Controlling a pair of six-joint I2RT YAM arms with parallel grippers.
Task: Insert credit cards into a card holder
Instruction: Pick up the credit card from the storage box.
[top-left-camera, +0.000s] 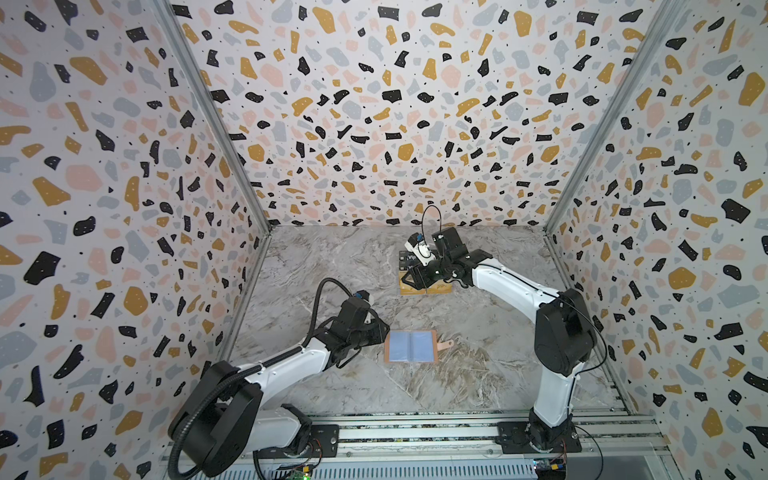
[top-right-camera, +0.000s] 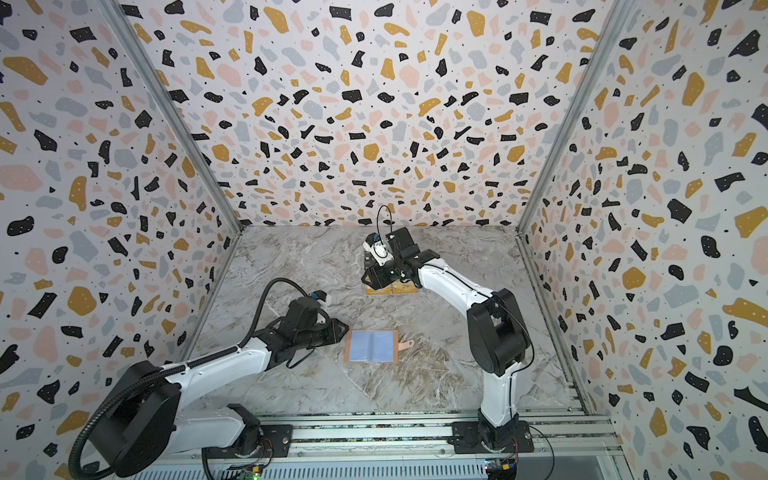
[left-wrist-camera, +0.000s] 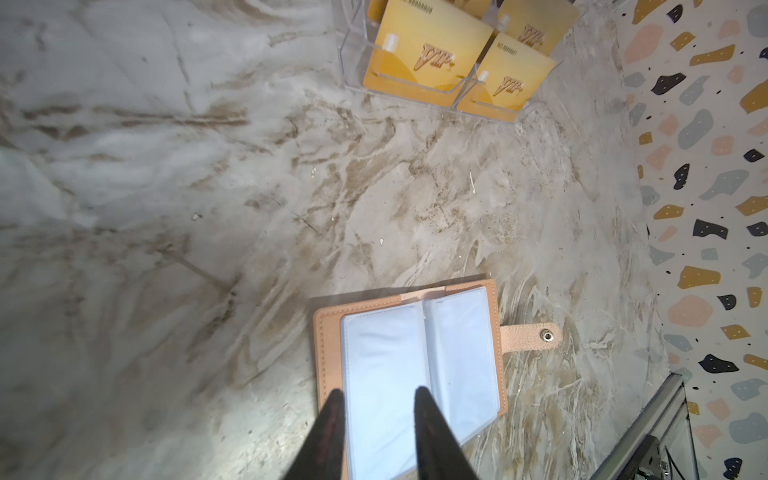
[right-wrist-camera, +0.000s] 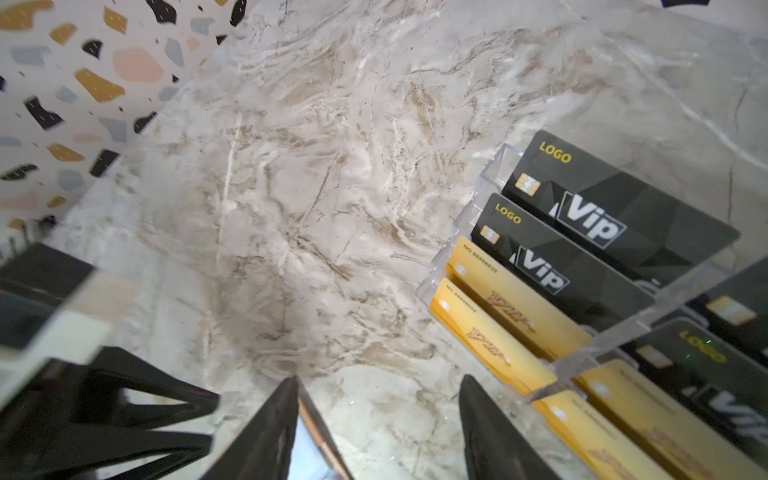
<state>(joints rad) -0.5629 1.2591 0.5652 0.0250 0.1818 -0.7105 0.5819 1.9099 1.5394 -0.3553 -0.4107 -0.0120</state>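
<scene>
- Nearest the lens in the left wrist view is my left pincer. There's a narrow gap between the fingers and nothing pinched, and the tips are over the wallet page on my left arm's side. Can't tell if they actually touch the plastic.
- The wallet lies flat and spread on the table, front-middle, with the strap tab poking out toward my right arm. The sleeves I can see look empty.
- My right pincer is gaping wide with nothing in it. It sits just beside the front of the stand at the back of the table, well apart from the wallet.
- All four gold cards I can count sit in the stand's front tiers, with the black cards in the tiers behind. So I'd call it zero cards in, and the step in hand is the very first pick.
- Next, I reckon the right pincer has to swing over so its fingers straddle the free edge of a front gold card. Then it pinches that thin edge and lifts along the slot, without dragging the neighbour card or shoving the stand.
- After that the card needs to go in edge-first, lined up with a sleeve mouth. Which side the sleeves open on, I can't make out.
- My guess is the left pincer has to pin the wallet, or tease a sleeve open, so it doesn't skate around.
</scene>
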